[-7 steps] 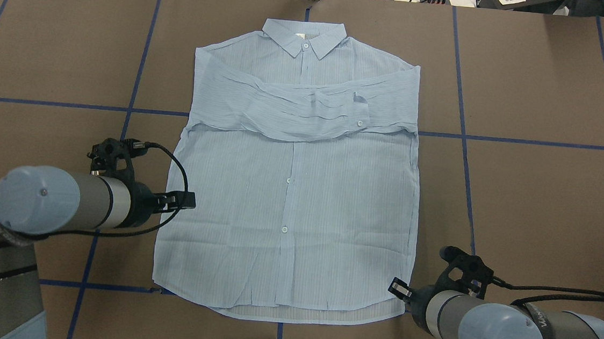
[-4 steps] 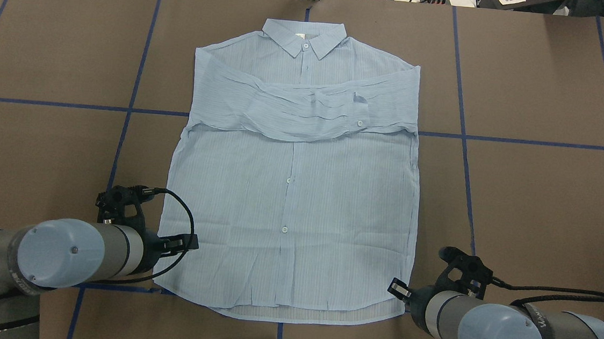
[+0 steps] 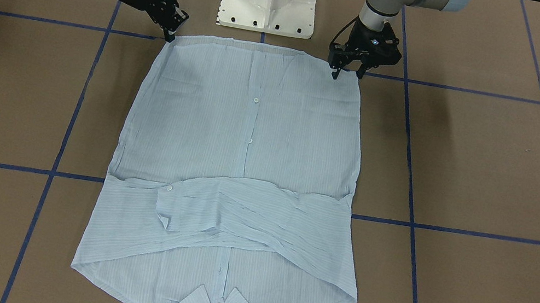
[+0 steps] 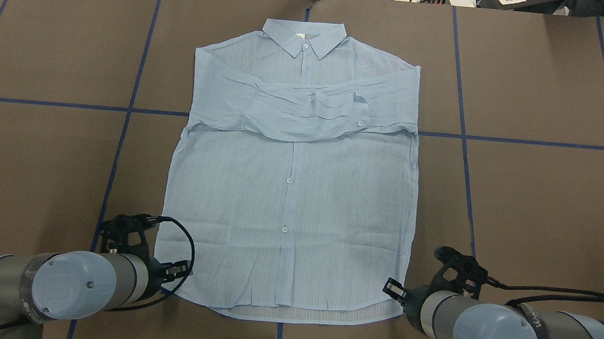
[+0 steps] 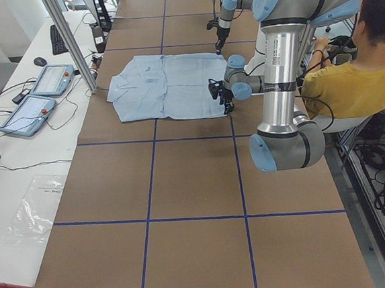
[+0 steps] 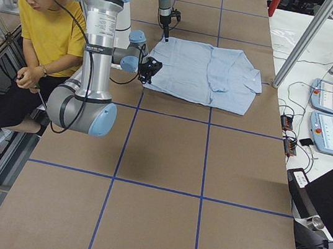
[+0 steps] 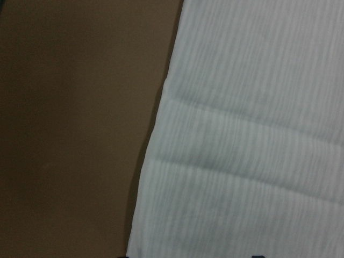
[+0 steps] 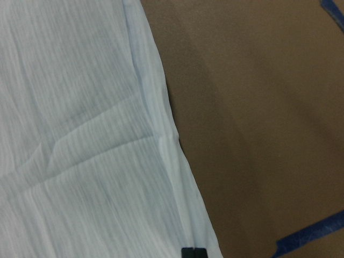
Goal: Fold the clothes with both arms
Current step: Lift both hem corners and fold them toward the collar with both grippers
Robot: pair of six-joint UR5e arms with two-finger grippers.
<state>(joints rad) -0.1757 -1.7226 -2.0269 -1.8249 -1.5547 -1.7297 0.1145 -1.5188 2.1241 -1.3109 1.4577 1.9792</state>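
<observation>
left tool [image 3: 348, 75], right tool [image 3: 171, 34] at shirt [image 3: 241, 157] hem

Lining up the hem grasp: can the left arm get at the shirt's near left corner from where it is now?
Probably yes. The left gripper hangs open right at that corner of the shirt. The cloth lies flat there, with nothing over it or in between.
</observation>
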